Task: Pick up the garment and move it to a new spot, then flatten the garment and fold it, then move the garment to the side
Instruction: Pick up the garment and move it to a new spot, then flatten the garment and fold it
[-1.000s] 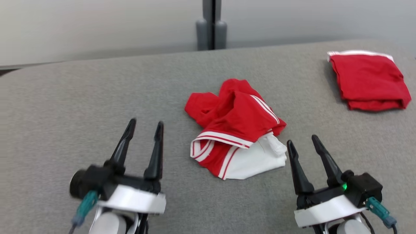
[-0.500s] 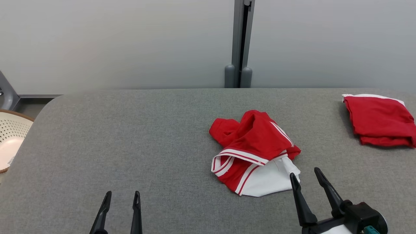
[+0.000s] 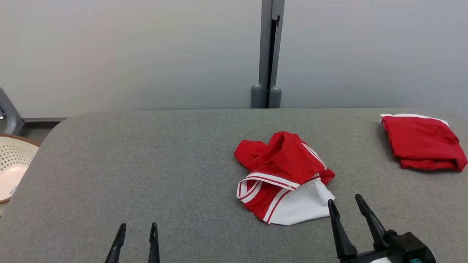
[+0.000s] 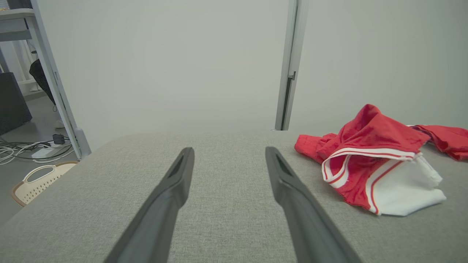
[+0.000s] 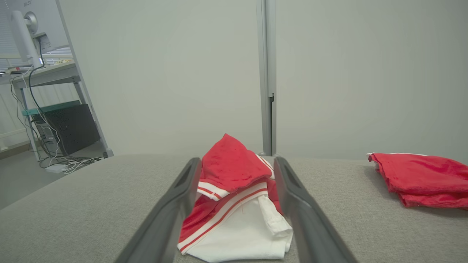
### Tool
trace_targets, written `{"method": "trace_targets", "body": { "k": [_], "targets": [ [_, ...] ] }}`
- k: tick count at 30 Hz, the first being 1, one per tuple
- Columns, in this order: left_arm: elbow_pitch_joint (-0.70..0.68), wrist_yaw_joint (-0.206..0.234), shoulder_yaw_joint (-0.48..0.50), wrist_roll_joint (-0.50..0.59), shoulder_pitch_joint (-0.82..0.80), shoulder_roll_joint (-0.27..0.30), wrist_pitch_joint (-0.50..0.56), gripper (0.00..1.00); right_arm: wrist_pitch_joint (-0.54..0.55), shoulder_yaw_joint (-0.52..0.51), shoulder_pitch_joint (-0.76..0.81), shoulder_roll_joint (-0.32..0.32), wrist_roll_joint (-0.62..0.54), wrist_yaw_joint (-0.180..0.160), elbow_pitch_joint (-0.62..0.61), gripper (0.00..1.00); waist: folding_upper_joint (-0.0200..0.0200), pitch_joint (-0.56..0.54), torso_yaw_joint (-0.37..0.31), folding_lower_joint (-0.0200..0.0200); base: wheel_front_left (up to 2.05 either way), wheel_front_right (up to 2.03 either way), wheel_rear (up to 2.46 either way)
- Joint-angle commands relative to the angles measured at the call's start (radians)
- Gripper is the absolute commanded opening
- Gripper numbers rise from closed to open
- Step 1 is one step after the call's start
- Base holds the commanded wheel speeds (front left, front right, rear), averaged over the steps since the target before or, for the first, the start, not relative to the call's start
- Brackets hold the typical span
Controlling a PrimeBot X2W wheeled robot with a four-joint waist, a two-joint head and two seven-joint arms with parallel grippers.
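"Where's the garment (image 3: pixel 283 179)?"

"Crumpled in a red-and-white heap on the grey table (image 3: pixel 146 164), a bit right of middle."

"And the grippers?"

"Both spread wide, holding nothing. The right gripper (image 3: pixel 344 199) sits just beside the heap's white edge. The left gripper (image 3: pixel 138 226) hangs well apart, over bare cloth."

"Anything else?"

"A folded red piece (image 3: pixel 422 142) at the table's far right, and a pale basket (image 3: pixel 11 164) beyond its left end."

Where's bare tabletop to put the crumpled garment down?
Widest: left half of the table, from the basket side to the crumpled garment, ahead of the left gripper. Narrower gap between crumpled garment and folded garment. Crowded: near right, right gripper close beside the crumpled garment.
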Motion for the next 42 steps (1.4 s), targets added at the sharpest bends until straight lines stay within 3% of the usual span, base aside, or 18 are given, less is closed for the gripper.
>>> {"method": "trace_targets", "body": {
  "k": [1, 15, 22, 27, 35, 42],
  "targets": [
    [0.003, -0.002, 0.002, -0.005, -0.008, 0.003, 0.0, 1.0, -0.001, -0.002, 0.003, -0.001, 0.006, 0.0, 0.002, 1.0, -0.0001, -0.001, 0.001, 0.0, 0.0, 0.0, 0.0],
    [0.015, -0.002, -0.004, -0.011, -0.017, 0.003, 0.0, 1.0, -0.001, 0.008, -0.009, 0.003, 0.039, 0.0, -0.02, 1.0, -0.0001, 0.008, -0.002, 0.0, 0.0, 0.0, 0.0],
    [0.114, -0.04, -0.043, 0.012, -0.059, 0.004, 0.0, 1.0, -0.001, 0.023, -0.037, -0.008, 0.064, 0.0, -0.038, 1.0, -0.0001, 0.065, -0.023, 0.0, 0.0, 0.0, 0.0],
    [0.202, -0.083, -0.084, -0.045, -0.119, 0.002, 0.0, 1.0, -0.001, 0.02, -0.056, -0.015, 0.075, 0.0, -0.058, 1.0, -0.0001, 0.117, -0.045, 0.0, 0.0, 0.0, 0.0],
    [0.356, -0.2, -0.223, -0.153, -0.339, 0.004, 0.0, 1.0, -0.001, 0.01, -0.153, -0.024, 0.09, 0.0, -0.085, 1.0, -0.0001, 0.272, -0.083, 0.0, 0.0, 0.0, 0.0],
    [0.526, -0.235, -0.333, -0.282, -0.5, 0.003, 0.0, 1.0, -0.001, 0.038, -0.214, -0.029, 0.121, 0.0, -0.107, 1.0, -0.0001, 0.349, -0.153, 0.0, 0.0, 0.0, 0.0]
  ]
}}
